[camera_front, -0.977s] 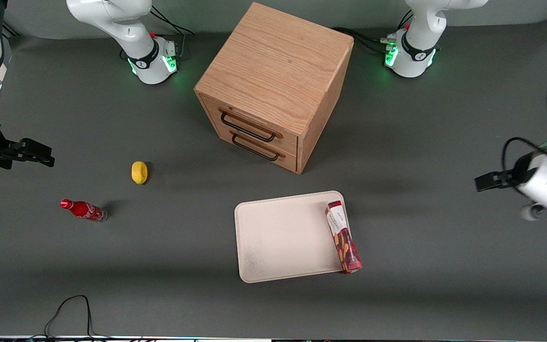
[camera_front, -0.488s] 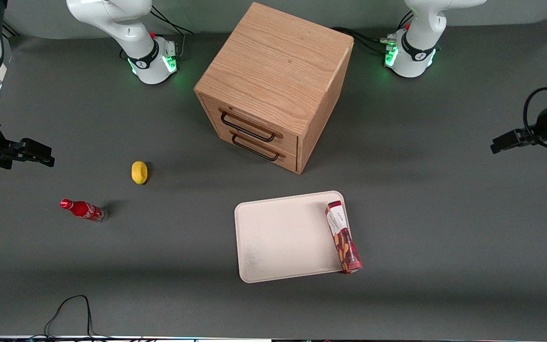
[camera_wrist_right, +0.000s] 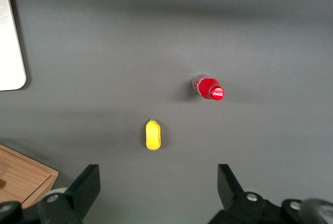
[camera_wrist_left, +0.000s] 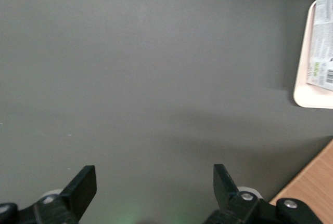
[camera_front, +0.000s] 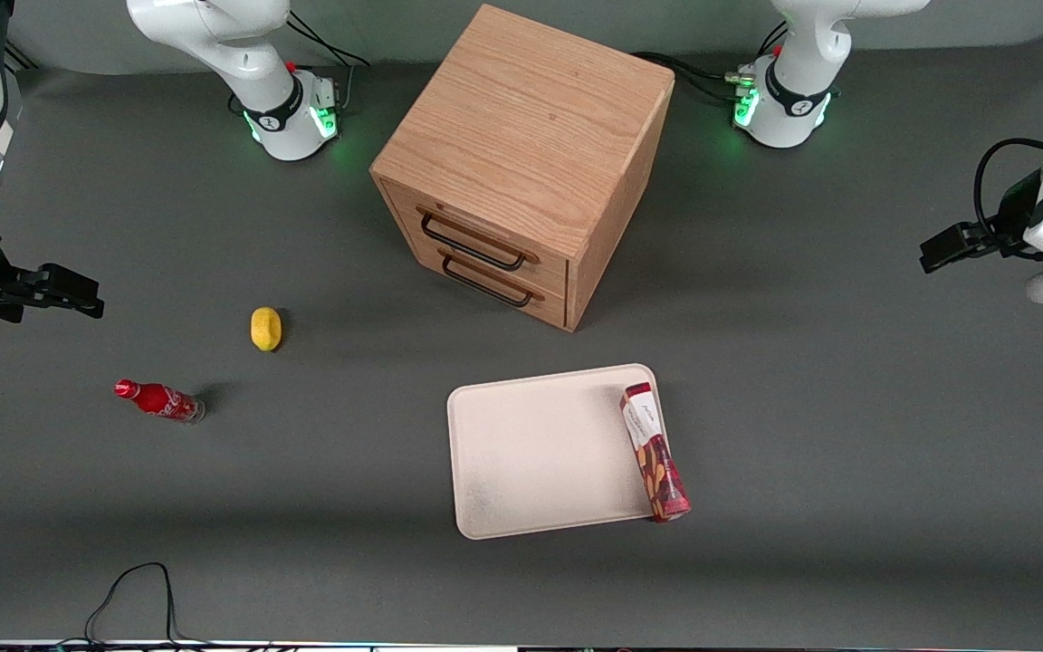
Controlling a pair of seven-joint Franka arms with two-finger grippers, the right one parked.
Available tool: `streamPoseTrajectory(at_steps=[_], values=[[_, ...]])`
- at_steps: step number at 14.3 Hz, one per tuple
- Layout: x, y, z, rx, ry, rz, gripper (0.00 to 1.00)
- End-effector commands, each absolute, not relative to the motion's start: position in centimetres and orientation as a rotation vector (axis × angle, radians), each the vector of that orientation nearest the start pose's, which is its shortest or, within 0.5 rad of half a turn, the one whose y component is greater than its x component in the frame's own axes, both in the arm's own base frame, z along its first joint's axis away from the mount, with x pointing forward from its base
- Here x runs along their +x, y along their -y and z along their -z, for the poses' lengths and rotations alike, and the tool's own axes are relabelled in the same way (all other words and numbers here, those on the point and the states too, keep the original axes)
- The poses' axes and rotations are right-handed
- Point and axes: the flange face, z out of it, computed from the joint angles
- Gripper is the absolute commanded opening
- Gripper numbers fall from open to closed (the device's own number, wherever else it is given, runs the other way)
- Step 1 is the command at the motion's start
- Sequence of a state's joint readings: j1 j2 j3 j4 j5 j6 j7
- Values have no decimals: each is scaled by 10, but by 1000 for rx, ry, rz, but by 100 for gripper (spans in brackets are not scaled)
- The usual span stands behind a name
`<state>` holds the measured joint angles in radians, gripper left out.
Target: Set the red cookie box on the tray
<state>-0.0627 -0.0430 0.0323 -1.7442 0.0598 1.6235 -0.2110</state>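
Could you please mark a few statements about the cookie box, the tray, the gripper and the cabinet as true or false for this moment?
1. The red cookie box lies along the tray edge toward the working arm's end, its nearer end overhanging the rim. True.
2. The gripper is shut on the box. False: it is open, holds nothing, and hangs well away from the tray at the working arm's end of the table.
3. Both drawers of the wooden cabinet are closed. True.
4. The yellow lemon sits on the tray. False: it lies on the table toward the parked arm's end.
5. The red cola bottle is nearer the front camera than the lemon. True.
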Motion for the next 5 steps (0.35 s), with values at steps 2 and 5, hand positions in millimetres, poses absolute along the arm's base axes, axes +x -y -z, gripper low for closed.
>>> streamPoseTrajectory(at_steps=[2,5], values=[[536,13,-584,-3034,270,-82,100],[539,4,-591,-3038,281,-87,100]])
